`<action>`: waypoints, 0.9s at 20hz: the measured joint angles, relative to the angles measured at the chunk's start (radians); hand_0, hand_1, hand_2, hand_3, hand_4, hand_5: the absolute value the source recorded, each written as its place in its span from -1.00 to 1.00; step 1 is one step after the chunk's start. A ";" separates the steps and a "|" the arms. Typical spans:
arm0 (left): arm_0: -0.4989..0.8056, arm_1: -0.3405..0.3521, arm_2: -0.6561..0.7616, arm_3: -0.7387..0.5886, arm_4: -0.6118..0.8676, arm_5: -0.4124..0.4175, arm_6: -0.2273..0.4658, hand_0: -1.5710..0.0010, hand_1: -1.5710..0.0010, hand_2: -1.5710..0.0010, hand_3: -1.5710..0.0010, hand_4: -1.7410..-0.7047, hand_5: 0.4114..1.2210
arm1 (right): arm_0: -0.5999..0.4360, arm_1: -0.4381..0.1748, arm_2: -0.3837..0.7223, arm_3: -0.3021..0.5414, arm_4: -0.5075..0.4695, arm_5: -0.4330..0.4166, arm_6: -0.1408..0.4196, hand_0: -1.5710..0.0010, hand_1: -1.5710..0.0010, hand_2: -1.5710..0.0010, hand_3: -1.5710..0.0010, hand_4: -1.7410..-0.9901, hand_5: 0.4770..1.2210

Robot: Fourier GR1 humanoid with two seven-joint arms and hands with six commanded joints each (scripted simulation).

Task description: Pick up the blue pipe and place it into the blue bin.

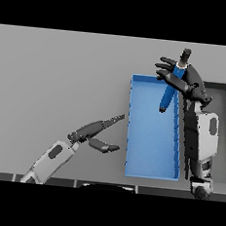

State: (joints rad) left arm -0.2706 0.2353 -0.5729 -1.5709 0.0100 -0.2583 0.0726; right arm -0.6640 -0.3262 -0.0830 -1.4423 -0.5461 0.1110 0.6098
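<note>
- Our right hand (182, 82) holds the pipe (168, 93) over the bin's (148, 174) far right corner, fingers curled around its upper part, the pipe tilted with its lower end hanging inside the bin's outline.
- Our left hand (94, 133) rests open on the bench (60, 75), just left of the bin.
- We judge release the step in hand: lower first, keep the pipe clear of the right wall, then open.
- We read no brand, label or writing.

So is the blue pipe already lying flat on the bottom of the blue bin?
No, the right hand holds the blue pipe tilted above the blue bin.
</note>
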 measured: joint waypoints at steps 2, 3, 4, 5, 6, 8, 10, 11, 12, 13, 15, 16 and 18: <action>0.000 -0.005 -0.002 0.003 -0.004 0.002 -0.011 1.00 1.00 1.00 1.00 0.66 -0.87 | 0.054 -0.026 0.047 0.028 -0.020 -0.033 0.000 -1.00 -1.00 -1.00 -1.00 -1.00 0.73; 0.000 -0.009 -0.007 0.006 -0.008 0.003 -0.015 1.00 1.00 1.00 1.00 0.66 -0.87 | 0.099 -0.042 0.085 0.023 -0.029 -0.049 0.000 -1.00 -1.00 -1.00 -1.00 -1.00 0.73; 0.000 -0.012 -0.009 0.004 -0.012 0.008 -0.021 1.00 1.00 1.00 1.00 0.66 -0.87 | 0.123 -0.076 0.132 0.032 -0.056 -0.075 0.000 -1.00 -1.00 -1.00 -1.00 -0.87 0.74; 0.003 -0.016 -0.012 0.013 -0.017 0.009 -0.017 1.00 1.00 1.00 1.00 0.66 -0.87 | 0.144 -0.094 0.177 0.032 -0.080 -0.105 0.000 -1.00 -1.00 -1.00 -1.00 -0.77 0.74; 0.008 -0.017 -0.015 0.005 -0.014 0.009 -0.007 1.00 1.00 1.00 1.00 0.66 -0.87 | 0.163 -0.110 0.214 0.041 -0.096 -0.112 0.000 -1.00 -1.00 -1.00 -1.00 -0.68 0.73; 0.014 -0.006 -0.009 -0.008 -0.011 0.013 -0.010 1.00 1.00 1.00 1.00 0.65 -0.89 | 0.195 -0.160 0.291 0.066 -0.123 -0.122 0.000 -1.00 -1.00 -1.00 -0.69 -0.62 0.70; 0.017 -0.008 -0.011 -0.013 -0.005 0.009 0.003 1.00 1.00 1.00 1.00 0.65 -0.90 | 0.203 -0.212 0.410 0.105 -0.194 -0.183 0.000 -0.66 -0.49 -0.42 -0.14 -0.37 0.81; 0.013 -0.007 -0.010 -0.011 -0.012 0.014 0.005 1.00 1.00 1.00 1.00 0.65 -0.90 | 0.178 -0.243 0.472 0.132 -0.256 -0.220 0.000 -0.33 -0.19 -0.13 0.09 -0.24 0.85; 0.009 -0.009 -0.011 -0.015 -0.008 0.012 0.020 1.00 1.00 1.00 1.00 0.65 -0.90 | 0.147 -0.286 0.544 0.160 -0.335 -0.249 0.000 -0.06 0.05 0.09 0.27 -0.07 0.88; 0.014 -0.010 -0.017 -0.017 -0.012 0.011 0.013 1.00 1.00 1.00 1.00 0.65 -0.89 | 0.119 -0.323 0.617 0.178 -0.404 -0.287 0.000 0.15 0.24 0.27 0.41 0.07 0.83; 0.019 -0.004 -0.013 -0.030 -0.002 0.010 0.016 1.00 1.00 1.00 1.00 0.64 -0.90 | 0.089 -0.362 0.698 0.187 -0.452 -0.255 0.000 0.45 0.51 0.54 0.63 0.33 0.62; 0.013 -0.011 -0.012 -0.023 0.004 0.007 0.034 1.00 1.00 1.00 1.00 0.64 -0.90 | 0.066 -0.379 0.742 0.189 -0.462 -0.246 0.000 0.56 0.61 0.63 0.70 0.42 0.48; 0.011 -0.005 -0.007 -0.021 0.007 0.004 0.028 1.00 1.00 1.00 1.00 0.63 -0.90 | 0.063 -0.390 0.782 0.181 -0.418 -0.242 -0.001 0.72 0.75 0.76 0.81 0.53 0.20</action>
State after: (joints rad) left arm -0.2595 0.2300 -0.5796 -1.5921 0.0169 -0.2540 0.1008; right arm -0.6012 -0.7164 0.6993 -1.2609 -0.9645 -0.1311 0.6088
